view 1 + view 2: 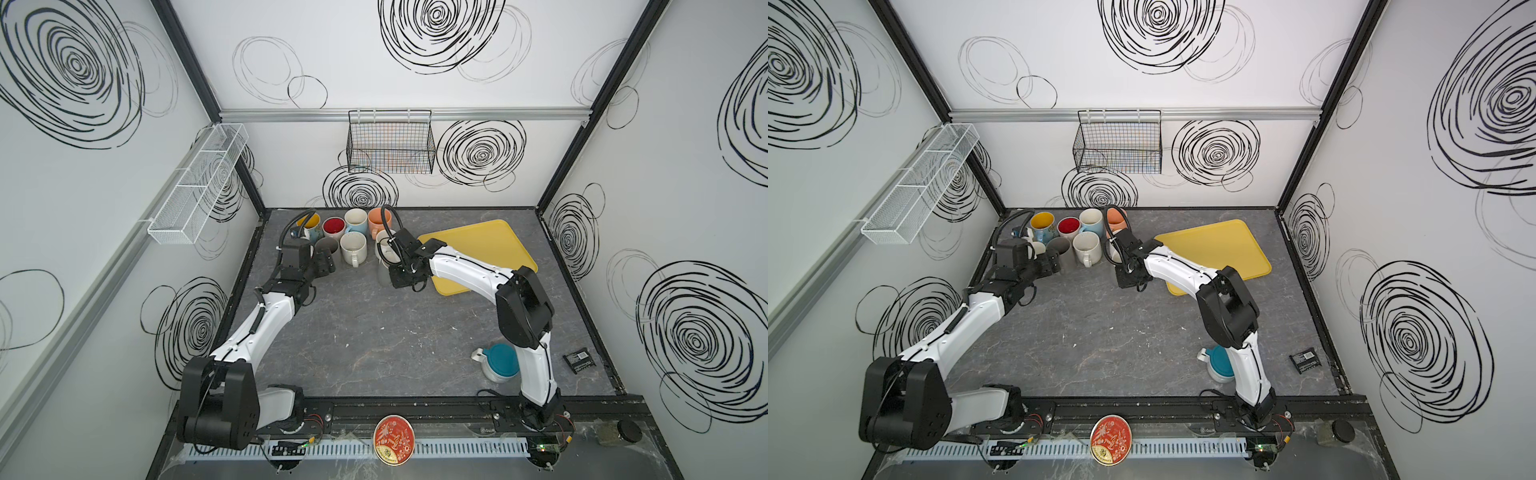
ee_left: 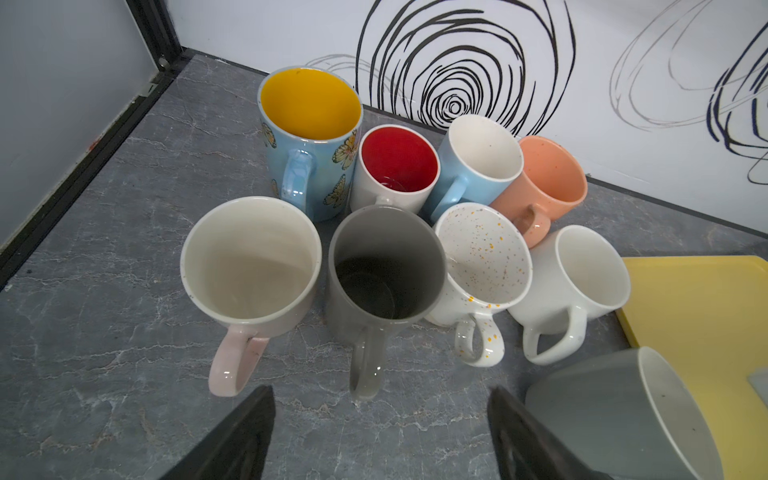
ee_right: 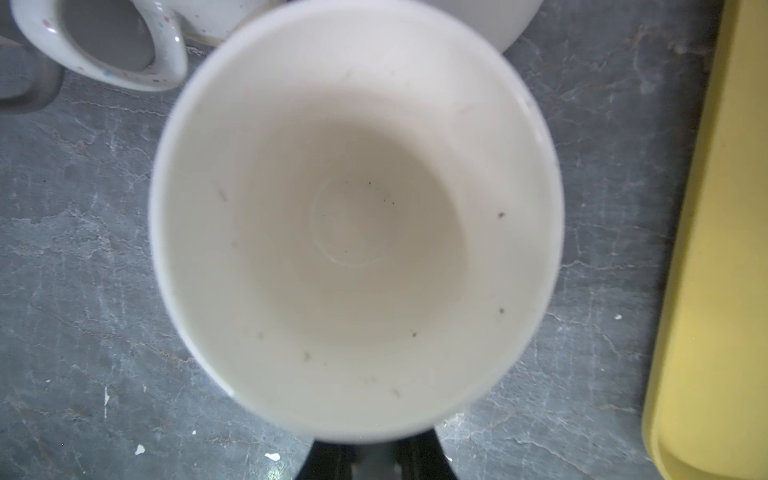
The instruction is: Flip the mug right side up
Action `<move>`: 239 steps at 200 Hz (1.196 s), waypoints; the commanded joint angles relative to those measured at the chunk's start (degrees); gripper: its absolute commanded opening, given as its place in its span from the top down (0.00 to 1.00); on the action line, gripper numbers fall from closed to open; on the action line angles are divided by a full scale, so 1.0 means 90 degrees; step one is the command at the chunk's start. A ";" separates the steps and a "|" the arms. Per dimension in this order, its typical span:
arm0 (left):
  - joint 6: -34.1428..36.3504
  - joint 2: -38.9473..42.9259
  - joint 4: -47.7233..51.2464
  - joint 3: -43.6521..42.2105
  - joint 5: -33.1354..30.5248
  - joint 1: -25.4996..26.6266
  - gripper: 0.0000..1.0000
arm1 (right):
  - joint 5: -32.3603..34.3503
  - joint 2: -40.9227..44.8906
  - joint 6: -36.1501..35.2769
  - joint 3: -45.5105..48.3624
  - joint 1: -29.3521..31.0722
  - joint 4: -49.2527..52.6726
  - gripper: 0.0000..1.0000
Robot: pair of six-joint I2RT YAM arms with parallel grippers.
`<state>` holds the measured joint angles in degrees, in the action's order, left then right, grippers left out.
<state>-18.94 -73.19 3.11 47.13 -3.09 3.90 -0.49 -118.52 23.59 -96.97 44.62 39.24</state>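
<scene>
Eight other mugs [image 2: 386,266] cluster upright at the back of the table [image 1: 374,332], left gripper [image 2: 380,392] spread wide and empty just in front of them, right gripper [image 3: 372,455] clamped tight on the grey white-lined mug [image 2: 602,415], mouth up and a bit tilted, beside the yellow tray [image 2: 698,332].

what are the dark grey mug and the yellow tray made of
Dark grey mug: looks like glazed ceramic, glossy; light glints on its handle and inner bottom.
Yellow tray: probably plastic or silicone, smooth and matte, with even colour and a rounded moulded rim.
</scene>
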 commanded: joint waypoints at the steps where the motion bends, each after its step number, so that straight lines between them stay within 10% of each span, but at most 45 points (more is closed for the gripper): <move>1: 0.0158 0.0200 -0.0112 -0.0091 -0.0087 -0.0112 0.17 | 0.0199 -0.0080 -0.0090 -0.0297 0.0062 0.0212 0.80; 140: 0.0180 0.0422 -0.0068 -0.0091 0.0060 -0.0429 0.14 | 0.0534 0.0495 -0.0122 -0.0338 0.0156 0.0360 0.54; 239: 0.1013 0.1413 -0.0019 -0.0261 0.0151 -0.0562 0.01 | 0.2155 0.3226 -0.0792 0.1801 -0.0573 -0.1073 0.43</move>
<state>-13.43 -63.09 3.79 46.17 -2.42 -1.08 13.58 -97.21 18.98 -86.54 42.81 35.53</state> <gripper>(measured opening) 0.991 0.559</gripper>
